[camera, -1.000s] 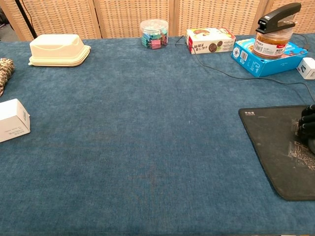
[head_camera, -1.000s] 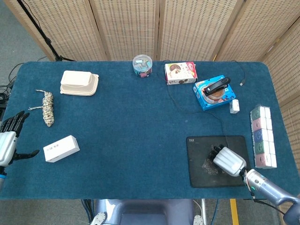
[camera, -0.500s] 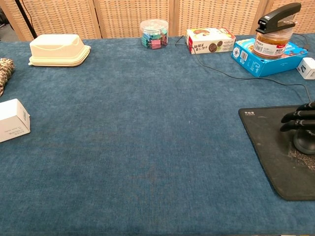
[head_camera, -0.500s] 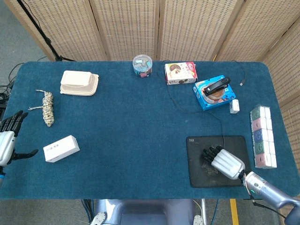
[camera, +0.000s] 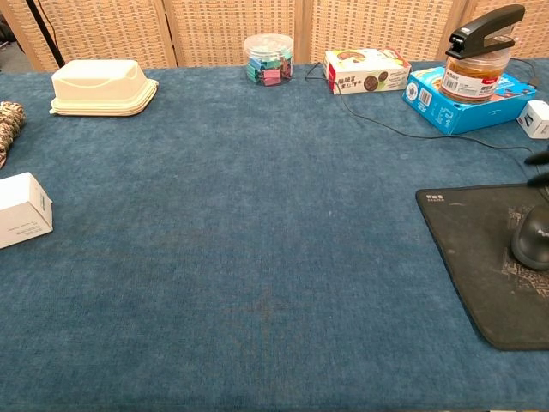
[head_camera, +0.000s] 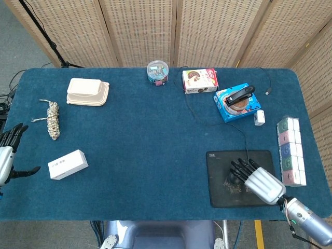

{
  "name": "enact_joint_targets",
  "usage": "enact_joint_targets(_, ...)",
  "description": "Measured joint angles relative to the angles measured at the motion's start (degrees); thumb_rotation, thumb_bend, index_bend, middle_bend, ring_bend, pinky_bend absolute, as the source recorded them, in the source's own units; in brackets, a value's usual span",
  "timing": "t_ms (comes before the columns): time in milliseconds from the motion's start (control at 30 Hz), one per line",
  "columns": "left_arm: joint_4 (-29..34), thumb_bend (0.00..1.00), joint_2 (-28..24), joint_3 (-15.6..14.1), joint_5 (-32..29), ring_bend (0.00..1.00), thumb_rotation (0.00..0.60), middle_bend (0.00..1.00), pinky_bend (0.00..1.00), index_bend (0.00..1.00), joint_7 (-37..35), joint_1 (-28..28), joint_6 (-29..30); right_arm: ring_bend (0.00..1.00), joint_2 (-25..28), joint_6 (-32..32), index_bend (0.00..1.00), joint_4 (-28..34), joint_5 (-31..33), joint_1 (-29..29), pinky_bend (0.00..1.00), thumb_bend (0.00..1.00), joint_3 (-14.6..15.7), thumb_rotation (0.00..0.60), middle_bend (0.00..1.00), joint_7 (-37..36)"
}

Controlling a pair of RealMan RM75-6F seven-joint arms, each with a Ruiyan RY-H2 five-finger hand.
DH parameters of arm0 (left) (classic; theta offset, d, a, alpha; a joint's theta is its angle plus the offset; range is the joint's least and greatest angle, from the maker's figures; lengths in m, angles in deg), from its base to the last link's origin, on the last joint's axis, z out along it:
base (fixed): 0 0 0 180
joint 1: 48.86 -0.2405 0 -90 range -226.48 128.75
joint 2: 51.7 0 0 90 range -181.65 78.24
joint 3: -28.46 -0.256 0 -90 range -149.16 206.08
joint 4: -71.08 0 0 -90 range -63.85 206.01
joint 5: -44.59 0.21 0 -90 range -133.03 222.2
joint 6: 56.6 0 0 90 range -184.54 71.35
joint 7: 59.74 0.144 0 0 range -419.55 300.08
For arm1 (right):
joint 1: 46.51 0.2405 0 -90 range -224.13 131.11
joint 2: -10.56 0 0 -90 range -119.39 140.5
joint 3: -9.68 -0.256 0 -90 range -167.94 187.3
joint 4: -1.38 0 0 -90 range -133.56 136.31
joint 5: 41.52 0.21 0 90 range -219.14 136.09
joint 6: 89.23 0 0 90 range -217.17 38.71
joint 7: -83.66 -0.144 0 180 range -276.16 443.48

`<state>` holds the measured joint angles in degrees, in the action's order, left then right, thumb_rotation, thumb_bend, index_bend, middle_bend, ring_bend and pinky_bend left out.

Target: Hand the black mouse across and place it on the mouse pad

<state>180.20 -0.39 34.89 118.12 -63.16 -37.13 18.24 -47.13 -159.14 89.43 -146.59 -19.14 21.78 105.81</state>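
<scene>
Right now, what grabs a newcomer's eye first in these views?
The right hand, fingers spread, hovering over the black mouse that sits on the dark mouse pad at the table's near right. Next, the black stapler perched on a jar atop the blue box, far right.

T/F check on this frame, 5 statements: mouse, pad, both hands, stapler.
1. The black computer mouse rests on the black rectangular mouse pad. True.
2. The right hand grips the mouse. False: its fingers are spread apart above the mouse, holding nothing.
3. The left hand is at the table's left edge, fingers apart, holding nothing. True.
4. The black stapler lies flat on the blue cloth. False: it sits on top of a round clear-lidded jar, which stands on a blue box.
5. The white rectangular box sits on the mouse pad. False: it lies on the cloth near the left hand, far from the pad.
</scene>
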Motion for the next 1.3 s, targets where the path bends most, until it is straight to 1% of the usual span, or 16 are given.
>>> enact_joint_targets(33,0.2,0.08,-0.1,-0.2,0.3,0.0,0.6,0.0,0.0,0.0,0.0,-0.2,0.3,0.0,0.5,-1.1,0.0,0.7,0.5,-0.6,0.03,0.1,-0.2,0.6,0.0,-0.3)
enact_joint_targets(100,0.4,0.07,-0.1,-0.5,0.7,0.0,0.6,0.0,0.0,0.0,0.1,-0.7,0.9,0.0,1.2,-3.6,0.0,2.3,2.1,-2.2,0.0,0.02,-0.9,0.6,0.0,-1.5)
enact_joint_targets(133,0.5,0.07,-0.1,-0.7,1.1,0.0,0.6,0.0,0.0,0.0,0.3,-1.0,1.5,0.0,1.3,-4.6,0.0,2.7,2.8,-2.8,0.0,0.0,-1.2,0.6,0.0,-2.4)
enact_joint_targets(333,0.3,0.0,0.4,-2.4,3.7,0.0,0.6,0.0,0.0,0.0,0.9,-3.6,4.7,0.0,0.5,-9.3,0.0,3.1,7.2,-7.0,0.0,0.0,-3.2,0.6,0.0,-10.5)
enact_joint_targets(533,-2.4,0.0,1.8,-3.8,6.7,0.0,0.6,0.0,0.0,0.0,-0.6,-6.0,8.2,0.0,-2.7,-14.7,0.0,2.5,10.2,-11.7,0.0,0.0,-5.0,0.6,0.0,-19.9)
enact_joint_targets(633,-3.5,0.0,2.8,-4.5,7.9,0.0,0.6,0.0,0.0,0.0,-0.3,-7.3,10.0,0.0,-4.0,-18.4,0.0,3.7,11.6,-14.4,0.0,0.0,-6.0,0.6,0.0,-23.0)
enact_joint_targets(800,-5.2,0.0,4.8,-5.1,9.2,0.0,0.6,0.0,0.0,0.0,2.3,-8.4,11.9,0.0,-5.4,-23.8,0.0,8.3,13.2,-18.8,0.0,0.0,-7.5,0.6,0.0,-21.3)
enact_joint_targets(900,-6.2,0.0,5.6,-5.3,9.5,0.0,0.6,0.0,0.0,0.0,3.2,-8.8,12.3,0.0,-5.8,-25.4,0.0,9.7,13.3,-20.5,0.0,0.0,-8.1,0.6,0.0,-19.0)
enact_joint_targets(1067,-7.0,0.0,6.4,-5.2,9.7,0.0,0.6,0.0,0.0,0.0,3.6,-9.2,12.6,0.0,-5.9,-26.3,0.0,10.4,13.3,-22.3,0.0,0.0,-8.8,0.6,0.0,-17.2)
enact_joint_targets(1300,-7.0,0.0,6.6,-5.1,9.8,0.0,0.6,0.0,0.0,0.0,4.1,-9.0,11.9,0.0,-5.5,-26.0,0.0,10.4,13.3,-22.9,0.0,0.0,-10.0,0.6,0.0,-18.7)
